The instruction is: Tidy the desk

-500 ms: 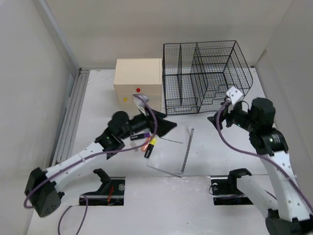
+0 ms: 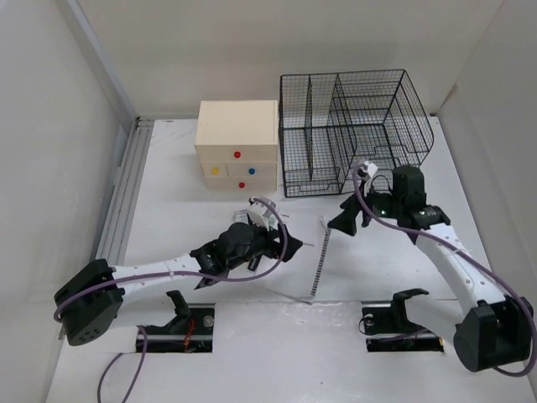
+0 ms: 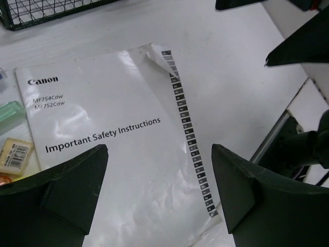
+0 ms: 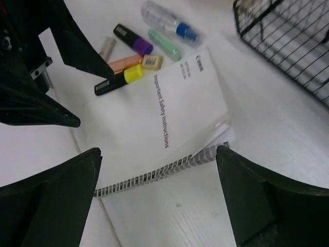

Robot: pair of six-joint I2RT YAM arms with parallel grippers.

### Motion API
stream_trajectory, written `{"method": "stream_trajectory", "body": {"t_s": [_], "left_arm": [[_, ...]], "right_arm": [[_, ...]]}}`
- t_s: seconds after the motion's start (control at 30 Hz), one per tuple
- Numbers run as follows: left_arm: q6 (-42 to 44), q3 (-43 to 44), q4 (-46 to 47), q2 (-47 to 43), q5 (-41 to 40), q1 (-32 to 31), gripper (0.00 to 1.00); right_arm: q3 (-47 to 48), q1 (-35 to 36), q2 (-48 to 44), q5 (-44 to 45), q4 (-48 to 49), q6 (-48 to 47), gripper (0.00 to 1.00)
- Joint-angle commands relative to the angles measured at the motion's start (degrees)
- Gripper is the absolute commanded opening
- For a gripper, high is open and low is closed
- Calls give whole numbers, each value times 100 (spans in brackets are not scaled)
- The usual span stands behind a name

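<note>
Both my left tool (image 3: 159, 150) and right tool (image 4: 158, 150) hang wide open and empty close by the manual (image 3: 103, 134) lying on the white worktop (image 2: 168, 197) that spreads beneath everything, so I'd slip one jaw under its lifted corner (image 3: 153, 51) before pinching gently.

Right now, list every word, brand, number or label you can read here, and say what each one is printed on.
"Canon": at the top of the booklet, on its cover.
"MF754Cdw": under the brand name, same cover.
"MF752Cdw": the line below that.
"Important Safety Instructions": across the middle of the cover.
Barcode sticker beside the booklet: its print is too small to read.
</note>
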Motion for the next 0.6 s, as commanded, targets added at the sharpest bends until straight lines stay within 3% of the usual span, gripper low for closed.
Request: {"method": "stream_trajectory", "body": {"t_s": [0.0,0.17,0.57], "left_arm": [[-27,-63,628,318,-504,-189,79],[122,-11,804,864,-830,-515,79],[-36,-362,1480,1585,-1121,-629,59]], "right_arm": [[-670,35,299,-746,1550,1037,98],[-926,114,1196,-219,1551,966,99],[-1049,167,2496,-24,2017,1265,99]]}}
